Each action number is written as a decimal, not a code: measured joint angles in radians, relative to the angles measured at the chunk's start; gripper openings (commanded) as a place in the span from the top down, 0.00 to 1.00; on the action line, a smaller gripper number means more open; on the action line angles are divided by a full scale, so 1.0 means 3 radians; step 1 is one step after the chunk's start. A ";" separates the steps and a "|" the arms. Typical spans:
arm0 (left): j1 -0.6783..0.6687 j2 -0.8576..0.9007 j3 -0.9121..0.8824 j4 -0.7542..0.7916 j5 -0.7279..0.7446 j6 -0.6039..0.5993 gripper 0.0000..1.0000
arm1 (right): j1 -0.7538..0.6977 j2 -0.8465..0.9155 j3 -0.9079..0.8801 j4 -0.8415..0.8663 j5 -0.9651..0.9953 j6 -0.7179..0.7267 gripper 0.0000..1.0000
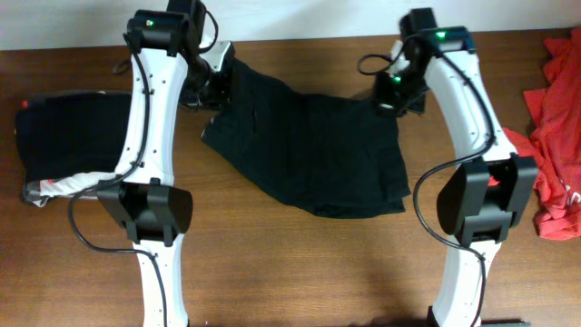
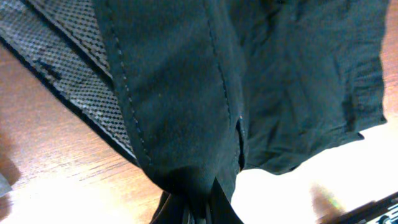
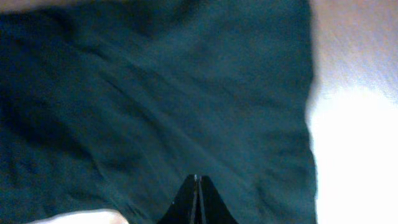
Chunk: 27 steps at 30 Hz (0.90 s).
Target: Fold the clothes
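Note:
A large black garment (image 1: 309, 150) lies spread across the middle of the table. Its far left corner is lifted by my left gripper (image 1: 211, 86). In the left wrist view the black cloth (image 2: 180, 93) hangs bunched from my shut left fingers (image 2: 199, 202), and a grey mesh lining (image 2: 62, 68) shows on its underside. My right gripper (image 1: 392, 98) is at the garment's far right corner. In the right wrist view its fingers (image 3: 198, 180) are shut tip to tip over flat black cloth (image 3: 155, 93), with no cloth seen between them.
A folded black garment (image 1: 68, 132) lies at the table's left, with a grey, white-striped piece (image 1: 68, 184) at its near edge. Red-orange clothes (image 1: 554, 118) are heaped at the right edge. Bare wooden table (image 1: 309, 263) shows in front.

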 measured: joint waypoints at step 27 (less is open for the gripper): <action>-0.0876 -0.0084 0.0053 0.0472 -0.0167 -0.0416 0.99 | -0.0404 0.0019 -0.1123 0.0300 0.0448 -0.0170 0.96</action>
